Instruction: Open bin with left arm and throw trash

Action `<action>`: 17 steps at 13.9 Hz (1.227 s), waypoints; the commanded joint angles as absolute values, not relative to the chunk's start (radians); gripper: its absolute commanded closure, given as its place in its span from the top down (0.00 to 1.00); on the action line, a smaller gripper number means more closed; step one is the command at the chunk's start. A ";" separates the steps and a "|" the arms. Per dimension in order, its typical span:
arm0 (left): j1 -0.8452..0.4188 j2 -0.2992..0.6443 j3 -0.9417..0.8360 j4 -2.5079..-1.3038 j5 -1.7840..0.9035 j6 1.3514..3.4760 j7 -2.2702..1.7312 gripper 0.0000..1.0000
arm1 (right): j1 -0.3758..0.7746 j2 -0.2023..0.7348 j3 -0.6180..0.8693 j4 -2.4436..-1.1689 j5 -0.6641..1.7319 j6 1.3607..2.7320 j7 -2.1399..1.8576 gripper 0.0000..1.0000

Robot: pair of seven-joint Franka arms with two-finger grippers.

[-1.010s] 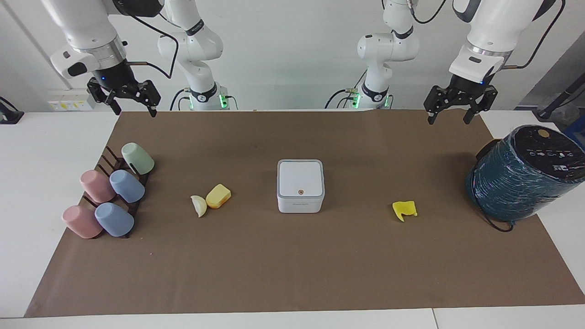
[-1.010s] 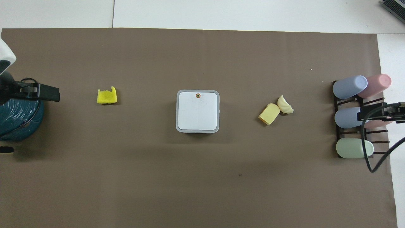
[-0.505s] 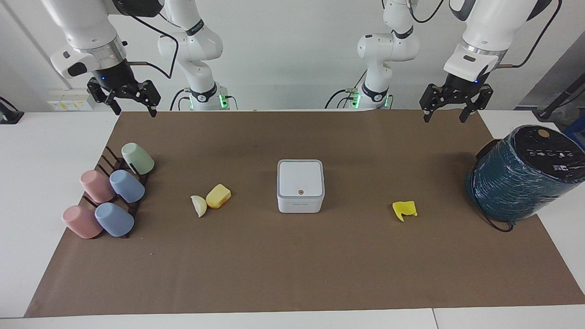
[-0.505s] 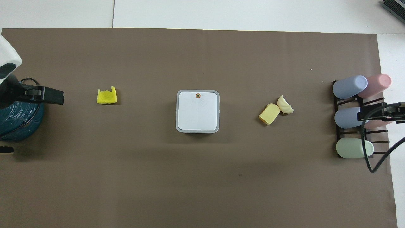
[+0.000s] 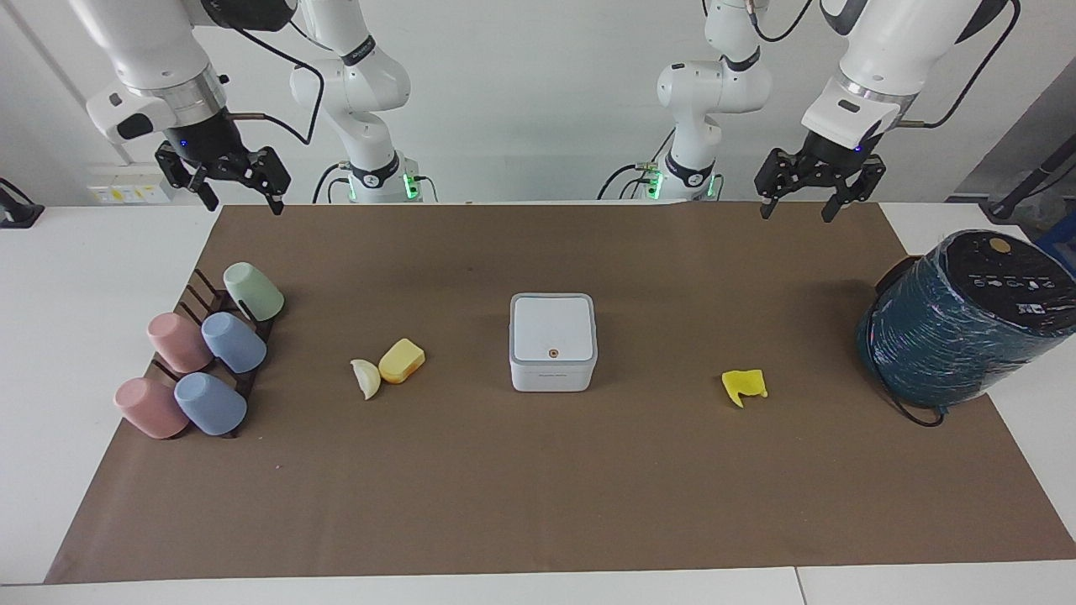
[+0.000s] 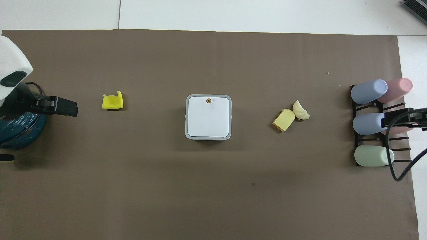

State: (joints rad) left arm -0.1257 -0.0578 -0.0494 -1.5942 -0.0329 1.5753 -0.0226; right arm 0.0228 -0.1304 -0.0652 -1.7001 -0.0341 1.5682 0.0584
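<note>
The white bin (image 5: 552, 340) stands mid-mat with its grey-edged lid shut; it also shows in the overhead view (image 6: 208, 116). A yellow-orange block (image 5: 401, 360) (image 6: 284, 120) and a cream wedge (image 5: 366, 378) (image 6: 301, 110) touch each other toward the right arm's end. A yellow crumpled scrap (image 5: 744, 386) (image 6: 112, 101) lies toward the left arm's end. My left gripper (image 5: 797, 212) (image 6: 68, 109) is open and empty, raised over the mat between the scrap and the teal cylinder. My right gripper (image 5: 242, 204) (image 6: 388, 120) is open and empty, raised over the cup rack.
A big dark-teal wrapped cylinder (image 5: 967, 319) (image 6: 16, 130) lies at the left arm's end of the mat. Several pastel cups on a black rack (image 5: 202, 361) (image 6: 377, 123) sit at the right arm's end. A brown mat (image 5: 538, 487) covers the table.
My left gripper has moved a little from over the teal cylinder toward the scrap and bin. My right gripper has shifted slightly outward. Nothing on the mat has moved.
</note>
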 commanded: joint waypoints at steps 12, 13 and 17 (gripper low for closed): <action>-0.521 0.190 -0.052 -1.618 -0.017 1.968 -0.244 0.00 | 0.155 0.059 -0.051 -1.891 0.069 2.047 0.541 1.00; -0.523 0.211 -0.054 -1.618 -0.018 2.018 -0.242 0.00 | 0.172 0.111 -0.052 -1.890 0.068 2.090 0.593 1.00; -0.523 0.352 -0.052 -1.516 -0.024 2.040 -0.244 0.00 | 0.222 0.261 -0.052 -1.893 0.069 2.232 0.722 1.00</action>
